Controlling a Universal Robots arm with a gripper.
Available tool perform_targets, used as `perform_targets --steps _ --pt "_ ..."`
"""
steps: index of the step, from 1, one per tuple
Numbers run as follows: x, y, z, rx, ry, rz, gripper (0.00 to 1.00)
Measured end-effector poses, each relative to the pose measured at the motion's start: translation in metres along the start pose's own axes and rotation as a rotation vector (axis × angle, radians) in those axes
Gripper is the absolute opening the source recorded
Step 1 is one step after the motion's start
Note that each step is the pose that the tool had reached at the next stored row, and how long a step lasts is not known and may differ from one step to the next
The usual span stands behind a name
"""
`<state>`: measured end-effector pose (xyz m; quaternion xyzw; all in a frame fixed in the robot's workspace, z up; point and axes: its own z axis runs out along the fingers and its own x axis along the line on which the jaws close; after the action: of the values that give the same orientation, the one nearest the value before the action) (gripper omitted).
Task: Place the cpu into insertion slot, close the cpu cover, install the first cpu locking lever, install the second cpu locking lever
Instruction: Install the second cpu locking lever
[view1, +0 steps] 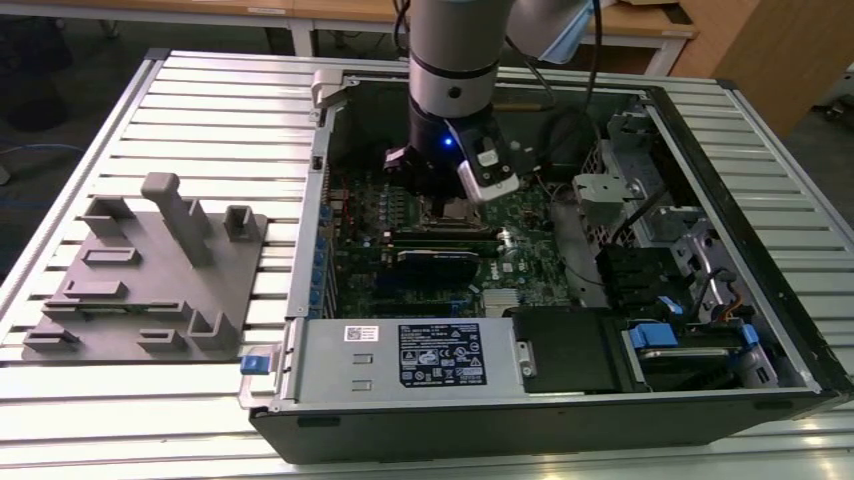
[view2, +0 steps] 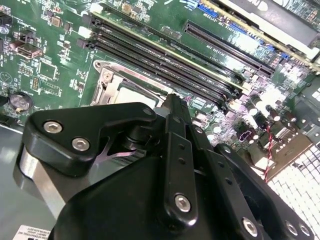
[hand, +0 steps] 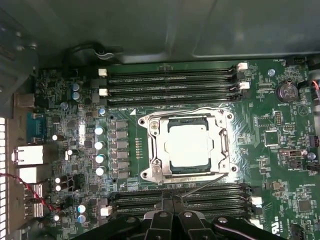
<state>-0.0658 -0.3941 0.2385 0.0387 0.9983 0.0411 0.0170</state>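
In the first wrist view the cpu (hand: 189, 145), its silvery top showing, lies in the insertion slot (hand: 146, 175) on the green board. The cpu cover (hand: 151, 147) lies flat around it, its window framing the chip. One thin wire locking lever (hand: 190, 110) runs along the far side of the cover. A second lever (hand: 200, 186) slants out from the near side and ends close to my gripper (hand: 172, 201), whose fingers meet, shut. The second wrist view has the gripper (view2: 172, 100) just beside the cover (view2: 107, 82). In the exterior view the gripper (view1: 447, 205) hangs low over the slot inside the computer case (view1: 534, 400).
Long black memory slots (hand: 170, 82) flank the socket on both sides. A black card (view1: 438, 258) and a power supply (view1: 400, 355) sit nearer the case front. Cables and drive bays (view1: 654, 270) fill the exterior view's right. A grey fixture plate (view1: 147, 270) lies on the table at its left.
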Motion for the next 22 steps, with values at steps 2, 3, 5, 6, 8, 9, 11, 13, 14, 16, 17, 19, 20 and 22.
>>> perform_targets --steps 2,3,5,6,8,9,11,13,14,16,17,19,20,22 --pt "0.0006 -0.0002 0.0021 0.0008 0.0000 0.000 0.10" --pt "0.0009 -0.0004 0.0033 0.0011 0.0000 0.000 0.10" --pt "0.0012 -0.0009 0.0058 0.0010 -0.0001 0.000 0.10" --pt "0.0014 -0.0014 0.0070 0.0010 -0.0001 0.000 0.10" --pt "0.0026 -0.0020 0.0098 0.0011 -0.0002 0.001 0.10" --pt "0.0032 -0.0023 0.0113 0.0010 -0.0002 0.001 0.10" --pt "0.0047 -0.0030 0.0139 0.0011 -0.0002 0.002 0.10" --pt "0.0063 -0.0036 0.0150 0.0012 -0.0003 0.002 0.10" --pt "0.0072 -0.0039 0.0156 0.0013 -0.0004 0.002 0.10" --pt "0.0084 -0.0045 0.0179 0.0010 -0.0006 0.002 0.10" --pt "0.0086 -0.0048 0.0192 0.0011 -0.0006 0.002 0.10" --pt "0.0092 -0.0052 0.0219 0.0012 -0.0006 0.003 0.10" --pt "0.0094 -0.0056 0.0229 0.0011 -0.0006 0.003 0.10" --pt "0.0096 -0.0056 0.0230 0.0008 -0.0006 0.003 0.10"
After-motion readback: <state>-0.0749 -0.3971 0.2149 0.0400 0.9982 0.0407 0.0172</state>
